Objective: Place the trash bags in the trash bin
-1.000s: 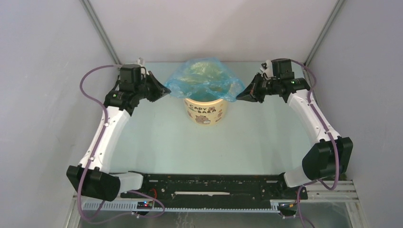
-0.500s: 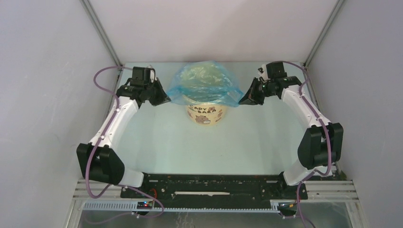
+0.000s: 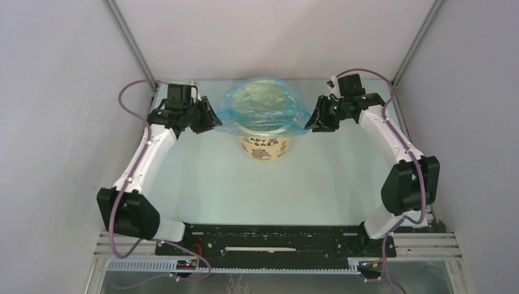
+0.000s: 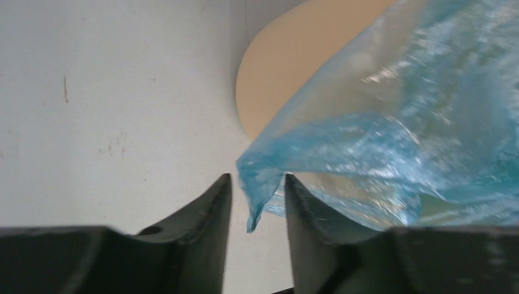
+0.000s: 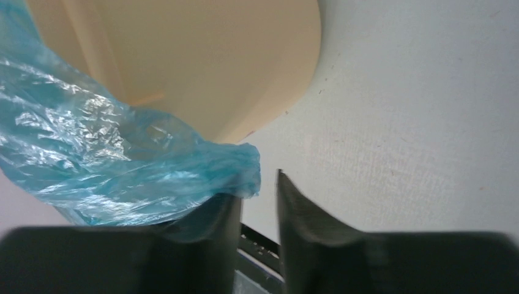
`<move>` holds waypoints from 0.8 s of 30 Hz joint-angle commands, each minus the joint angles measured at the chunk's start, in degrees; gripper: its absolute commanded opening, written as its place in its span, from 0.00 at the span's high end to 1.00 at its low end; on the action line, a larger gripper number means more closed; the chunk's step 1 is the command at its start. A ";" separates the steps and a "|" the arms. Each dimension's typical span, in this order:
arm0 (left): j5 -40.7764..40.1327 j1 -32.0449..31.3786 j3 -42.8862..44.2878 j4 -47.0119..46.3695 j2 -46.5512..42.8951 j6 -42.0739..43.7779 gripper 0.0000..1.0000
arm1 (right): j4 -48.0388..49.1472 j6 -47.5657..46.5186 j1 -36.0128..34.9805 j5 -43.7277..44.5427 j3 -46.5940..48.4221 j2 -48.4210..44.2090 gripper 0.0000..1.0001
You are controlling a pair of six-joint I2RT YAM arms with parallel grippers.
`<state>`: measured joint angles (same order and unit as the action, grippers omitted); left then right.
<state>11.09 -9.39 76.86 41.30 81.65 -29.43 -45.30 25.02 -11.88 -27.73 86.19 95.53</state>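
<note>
The trash bag (image 3: 263, 105) is thin translucent blue plastic film, glossy and crinkled. The trash bin (image 3: 265, 147) looks like smooth matt pale-yellow plastic, and the table (image 3: 245, 184) is a matt, faintly scuffed surface.

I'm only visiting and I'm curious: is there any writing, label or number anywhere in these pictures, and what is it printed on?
"CAPY" above "BARA": brown letters on the side of the small round pale-yellow bucket, seen only from the top camera.
No writing shows on the thin light-blue plastic bag.
Neither wrist view shows any text, and nothing readable appears on the arms.
</note>
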 commanded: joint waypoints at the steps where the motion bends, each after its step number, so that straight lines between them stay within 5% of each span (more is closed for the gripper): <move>1: 0.34 0.42 -1.39 -1.04 -8.59 2.97 0.51 | -1.90 -9.49 -2.65 7.59 -1.41 -9.13 0.46; 8: -0.99 0.42 -1.28 1.01 -16.40 4.07 0.33 | -1.43 -9.71 -5.02 12.84 -0.59 -21.35 0.23; 10: -2.14 0.42 -1.16 0.42 -17.57 3.32 0.20 | 2.37 -12.80 -7.48 14.03 -0.77 -22.64 0.20; 13: -3.21 0.42 -0.92 -2.33 -17.90 2.78 0.11 | 4.82 -18.52 -13.29 23.54 1.09 -20.98 0.13; 18: 0.49 0.42 3.86 -1.31 -12.72 1.20 0.11 | 8.24 -26.75 -18.43 20.22 4.48 -17.51 0.17; 24: 3.91 0.32 5.23 -2.53 -10.66 -0.14 0.20 | 10.26 -41.76 -27.44 26.85 12.44 -6.04 0.26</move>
<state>11.99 -9.23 77.78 40.56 71.18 -28.27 -37.63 -5.15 -35.90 -4.47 91.68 82.41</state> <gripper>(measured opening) 0.805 0.767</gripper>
